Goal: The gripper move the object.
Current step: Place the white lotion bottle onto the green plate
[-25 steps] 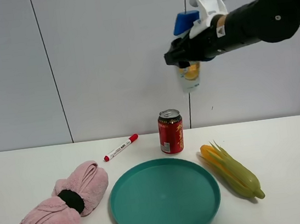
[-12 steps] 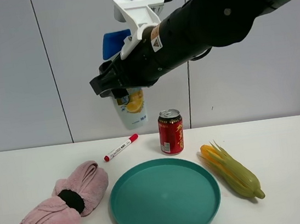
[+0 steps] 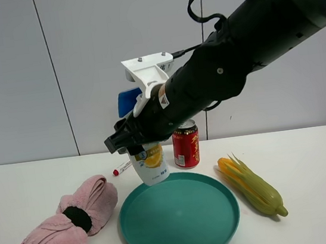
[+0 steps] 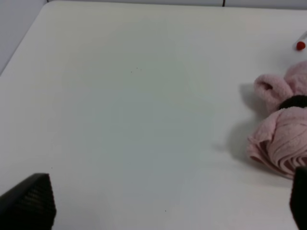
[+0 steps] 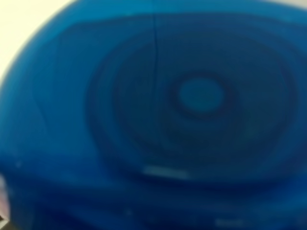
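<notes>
Down and toward the plate went your right gripper (image 3: 133, 144) since half a second before, carrying the bottle (image 3: 150, 163) from up against the wall to just above the table (image 3: 323, 197).

Exterior high view: you had the jaws clamped on the bottle's upper body, below the blue cap (image 3: 128, 100). The bottle hung tilted, its base at the far-left rim of the green plate (image 3: 188, 224); contact with the rim could not be told. The red can (image 3: 186, 146) stood just behind, the marker (image 3: 120, 168) beside it, the pink towel (image 3: 69, 227) and the corn (image 3: 253, 189) well apart.

Left wrist view: your left gripper (image 4: 163, 205) was spread wide and empty over bare table, with the towel and the marker's red tip at the edge.

Right wrist view: blurred blue filled the frame, probably the cap seen close up.

Handling, as a judgement: you should have treated the bottle as light, with thin plastic walls that give under squeeze and a smooth, slippery label. A hold high on the body suited it; tall and narrow, it would tip easily if set down tilted.
</notes>
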{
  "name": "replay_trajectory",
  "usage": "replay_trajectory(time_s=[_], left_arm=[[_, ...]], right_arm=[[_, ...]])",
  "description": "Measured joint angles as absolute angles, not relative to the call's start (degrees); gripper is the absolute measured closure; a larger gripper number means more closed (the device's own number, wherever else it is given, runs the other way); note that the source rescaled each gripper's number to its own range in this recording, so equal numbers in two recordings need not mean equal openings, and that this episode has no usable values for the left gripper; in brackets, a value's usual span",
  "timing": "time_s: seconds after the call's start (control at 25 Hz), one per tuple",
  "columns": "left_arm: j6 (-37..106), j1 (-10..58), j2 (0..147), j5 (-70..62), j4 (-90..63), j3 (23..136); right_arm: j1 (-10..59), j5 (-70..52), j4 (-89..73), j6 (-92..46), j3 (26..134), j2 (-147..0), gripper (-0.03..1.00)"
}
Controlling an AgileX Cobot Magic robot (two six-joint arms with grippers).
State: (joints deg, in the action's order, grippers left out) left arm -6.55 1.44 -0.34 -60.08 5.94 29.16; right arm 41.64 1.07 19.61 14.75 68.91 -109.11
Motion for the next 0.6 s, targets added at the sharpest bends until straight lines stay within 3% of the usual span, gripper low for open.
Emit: replay_trajectory(time_s=[0.24, 0.6], left_arm=[[-6.5, 1.4, -0.3, -60.1, 5.9, 29.2], [-6.5, 1.4, -0.3, -60.1, 5.9, 29.2]], right_arm=[[41.6, 1.4, 19.8, 13.8, 68.6, -111.5, 0.97], [41.6, 13.8, 19.1, 12.0, 58.2, -112.8, 0.97]])
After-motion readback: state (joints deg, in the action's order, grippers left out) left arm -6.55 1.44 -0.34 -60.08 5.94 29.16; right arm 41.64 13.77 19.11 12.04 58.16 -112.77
